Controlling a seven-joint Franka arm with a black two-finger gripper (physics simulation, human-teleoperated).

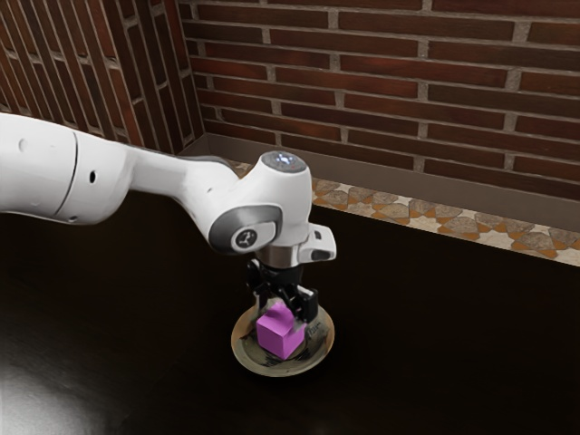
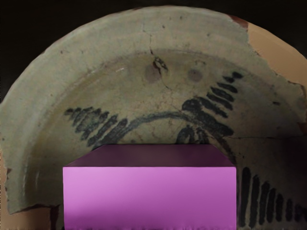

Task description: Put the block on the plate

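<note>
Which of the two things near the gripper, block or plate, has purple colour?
The block: its faces are plain purple, while the plate is greenish-grey with dark painted marks.

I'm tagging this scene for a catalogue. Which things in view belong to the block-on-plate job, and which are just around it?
Part of the job:
- purple block, within the plate's outline
- plate, round, with dark painted marks
- black gripper, right at the block

Just surroundings:
- dark table
- brick wall
- patterned strip along the wall's foot
</note>
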